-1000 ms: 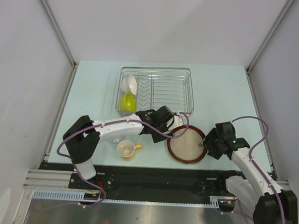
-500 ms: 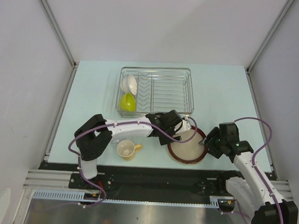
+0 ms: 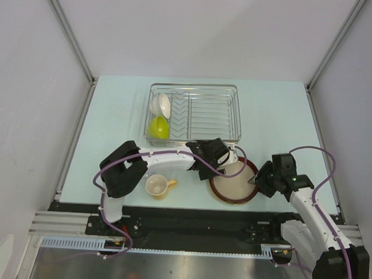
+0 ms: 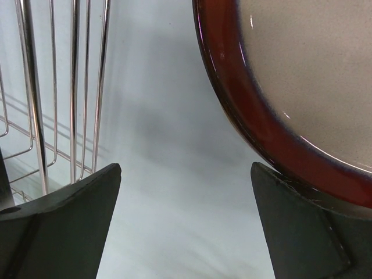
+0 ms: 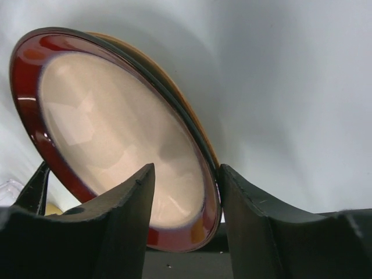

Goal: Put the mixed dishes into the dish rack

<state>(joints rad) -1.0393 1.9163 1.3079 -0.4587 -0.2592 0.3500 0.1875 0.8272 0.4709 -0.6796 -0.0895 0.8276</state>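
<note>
The dark-red-rimmed beige plate (image 3: 233, 181) lies on the table in front of the dish rack (image 3: 195, 113). My left gripper (image 3: 220, 167) is open at the plate's left edge, which fills the upper right of the left wrist view (image 4: 261, 125). My right gripper (image 3: 256, 178) is open and straddles the plate's right rim (image 5: 116, 116): one finger is over its face, the other (image 5: 244, 197) touches its underside. The white bowl (image 3: 161, 104) and lime-green bowl (image 3: 159, 127) stand in the rack's left side. The tan-yellow mug (image 3: 157, 186) sits on the table. The glass is partly visible left of the mug; the floral plate is not visible.
The rack's wires (image 4: 75, 87) are just to the left of my left gripper (image 4: 186, 224). The left arm's forearm (image 3: 166, 158) stretches across the table just behind the mug. White walls enclose the table on three sides.
My left gripper has moved right, from the rack's front corner to the plate's left edge. My right gripper has shifted slightly at the plate's right rim.
</note>
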